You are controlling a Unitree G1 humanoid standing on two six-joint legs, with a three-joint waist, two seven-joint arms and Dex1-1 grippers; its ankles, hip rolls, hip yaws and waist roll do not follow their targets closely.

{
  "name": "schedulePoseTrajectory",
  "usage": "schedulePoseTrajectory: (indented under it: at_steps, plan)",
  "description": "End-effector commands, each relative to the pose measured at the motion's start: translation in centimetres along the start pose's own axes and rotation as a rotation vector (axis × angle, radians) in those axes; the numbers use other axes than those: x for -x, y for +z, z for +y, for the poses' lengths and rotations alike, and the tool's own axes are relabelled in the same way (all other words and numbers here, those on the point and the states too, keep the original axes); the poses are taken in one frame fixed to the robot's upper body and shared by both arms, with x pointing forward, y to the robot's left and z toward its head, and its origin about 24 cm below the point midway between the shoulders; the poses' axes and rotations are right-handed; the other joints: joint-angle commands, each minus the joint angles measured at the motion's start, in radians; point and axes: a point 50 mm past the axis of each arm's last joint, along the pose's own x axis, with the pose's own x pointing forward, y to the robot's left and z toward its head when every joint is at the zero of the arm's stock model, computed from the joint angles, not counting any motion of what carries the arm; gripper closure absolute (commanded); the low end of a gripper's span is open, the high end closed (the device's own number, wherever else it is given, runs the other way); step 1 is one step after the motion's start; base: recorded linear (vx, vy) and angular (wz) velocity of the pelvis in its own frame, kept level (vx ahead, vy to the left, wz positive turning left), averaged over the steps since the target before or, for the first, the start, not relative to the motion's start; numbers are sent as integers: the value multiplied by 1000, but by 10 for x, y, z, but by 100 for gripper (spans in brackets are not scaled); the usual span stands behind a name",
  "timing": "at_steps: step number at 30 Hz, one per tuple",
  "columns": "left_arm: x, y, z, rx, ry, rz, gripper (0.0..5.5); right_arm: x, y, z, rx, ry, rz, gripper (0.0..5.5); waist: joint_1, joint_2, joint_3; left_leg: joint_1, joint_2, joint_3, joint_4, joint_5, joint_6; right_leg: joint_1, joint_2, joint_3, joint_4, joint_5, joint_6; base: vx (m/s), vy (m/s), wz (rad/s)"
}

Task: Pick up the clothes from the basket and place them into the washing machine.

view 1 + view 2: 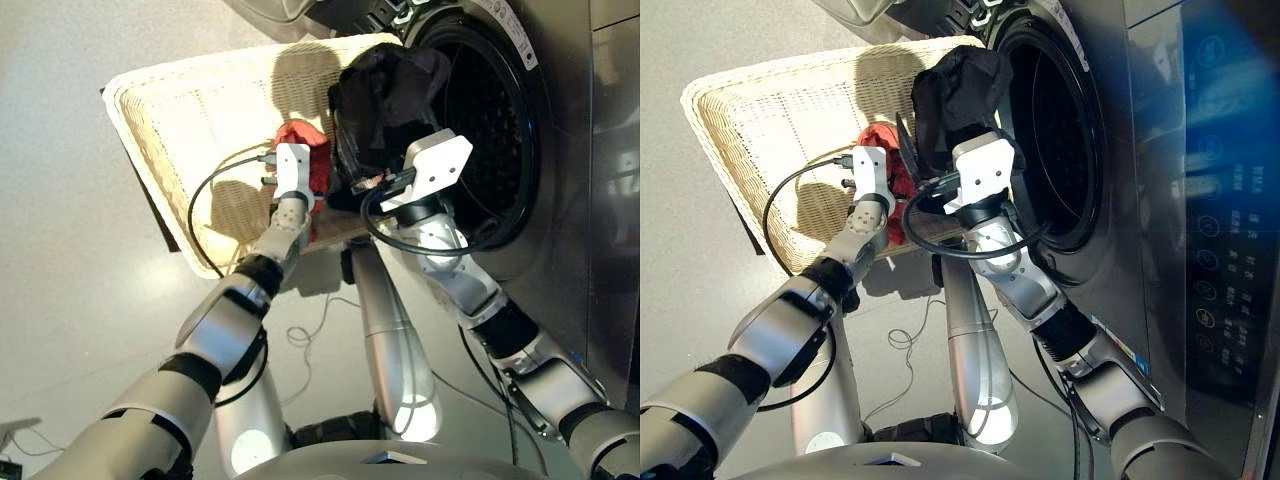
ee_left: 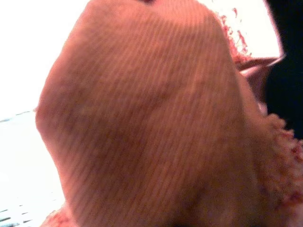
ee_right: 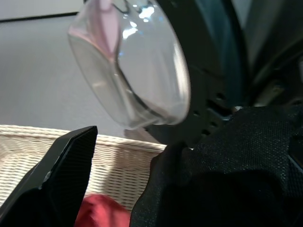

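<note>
The right gripper (image 1: 945,120) grips the black garment (image 1: 960,85) just before the washing machine (image 1: 1060,150); it may snag on the rim. The left fingers' state is unclear, pressed against the orange-red garment (image 1: 305,150) in the basket (image 1: 180,110).

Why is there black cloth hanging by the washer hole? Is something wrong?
Nothing looks broken or spilled. The black cloth hangs bunched from the right gripper, raised at the washing machine opening. The left gripper is over the red cloth in the basket.
</note>
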Motion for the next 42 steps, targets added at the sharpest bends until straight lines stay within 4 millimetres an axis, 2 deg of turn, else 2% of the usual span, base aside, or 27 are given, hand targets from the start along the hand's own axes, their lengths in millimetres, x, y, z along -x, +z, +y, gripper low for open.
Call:
schedulePoseTrajectory:
  at_steps: [1, 3, 5, 9, 11, 14, 17, 20, 22, 23, 24, 26, 28, 33, 37, 40, 42]
  plan:
    - [15, 19, 5, 7, -38, -173, 550, 11, 16, -20, -35, -28, -43, 0, 30, 33, -11, -13, -2, -42, 20, 16, -13, 64, -24, -7, -54, 23, 74, 0, 0, 0]
    - [24, 22, 18, -20, -31, -211, 550, 19, 4, -34, -32, -87, 38, 0, 39, 36, -11, 4, -9, -43, 11, 16, -13, 80, -28, -11, -59, 22, 73, 0, 0, 0]
    - [34, 23, 28, -26, -26, -232, 550, 24, 3, -41, -49, -98, 64, 0, 47, 38, -11, 21, -12, -42, -2, 18, -14, 97, -31, -13, -66, 21, 72, 0, 0, 0]
    - [50, 28, 36, -52, -43, -285, 550, 36, 4, -48, -112, -85, 96, 0, 59, 40, -11, 60, -19, -40, -38, 27, -15, 133, -42, -19, -91, 26, 73, 0, 0, 0]
    - [55, 33, 38, -57, -58, -316, 550, 45, -6, -49, -159, -80, 170, 0, 66, 41, -11, 80, -25, -38, -57, 33, -17, 158, -48, -24, -113, 32, 76, 0, 0, 0]
    - [61, 42, 33, -38, -130, -361, 550, 64, -51, -35, -307, -26, 428, 0, 83, 45, -11, 125, -39, -41, -105, 52, -24, 209, -58, -34, -158, 44, 81, 17, -5, 6]
    - [63, 53, 18, 58, -210, -404, 550, 80, -87, -10, -578, -35, 633, 0, 101, 51, -11, 167, -51, -47, -149, 72, -29, 257, -66, -44, -201, 55, 86, 53, -12, 74]
    - [61, 71, 6, 106, -262, -470, 550, 79, -104, 5, -664, -65, 694, 0, 107, 60, -11, 207, -63, -48, -193, 85, -30, 298, -77, -50, -241, 67, 93, 53, 11, 138]
    - [62, 84, 3, 133, -281, -531, 550, 78, -104, 14, -718, -56, 677, 0, 109, 59, -11, 233, -68, -45, -218, 94, -29, 319, -81, -52, -265, 77, 98, 0, 0, 0]
    - [62, 84, 3, 133, -281, -530, 550, 78, -104, 14, -718, -56, 677, 0, 109, 58, -11, 233, -68, -45, -219, 94, -29, 319, -82, -52, -266, 77, 98, 0, 0, 0]
    - [62, 87, 0, 158, -287, -541, 550, 75, -96, 18, -708, -3, 650, 0, 106, 53, -11, 265, -74, -39, -249, 103, -29, 348, -86, -53, -292, 88, 103, 50, 27, -14]
    - [63, 89, 1, 150, -296, -549, 550, 67, -86, 12, -598, 45, 599, 0, 106, 54, -11, 295, -77, -39, -271, 109, -27, 373, -90, -56, -312, 95, 107, 63, 22, 3]
    - [66, 97, 6, 153, -293, -587, 550, 53, -63, 3, -462, 110, 468, 0, 104, 55, -11, 328, -82, -38, -296, 115, -25, 407, -97, -62, -338, 104, 112, 60, 6, 13]
    - [73, 107, 15, 161, -294, -648, 550, 43, -29, -7, -308, 170, 265, 0, 99, 57, -12, 403, -97, -36, -346, 126, -23, 485, -106, -67, -381, 113, 122, 33, 10, -2]
    - [78, 108, 19, 159, -319, -659, 550, 42, -11, -15, -236, 186, 177, 0, 100, 67, -46, 446, -107, -39, -395, 142, -25, 526, -118, -72, -421, 124, 127, 72, 25, 26]
    - [84, 110, 22, 166, -357, -670, 550, 43, 6, -17, -253, 226, 104, 0, 101, 72, -68, 475, -112, -40, -419, 150, -27, 549, -120, -76, -433, 124, 128, 64, 10, 69]
    - [86, 109, 22, 174, -386, -665, 550, 42, 10, -19, -276, 231, 87, 0, 104, 77, -78, 491, -113, -44, -426, 151, -25, 563, -121, -78, -434, 121, 129, 32, 4, 26]
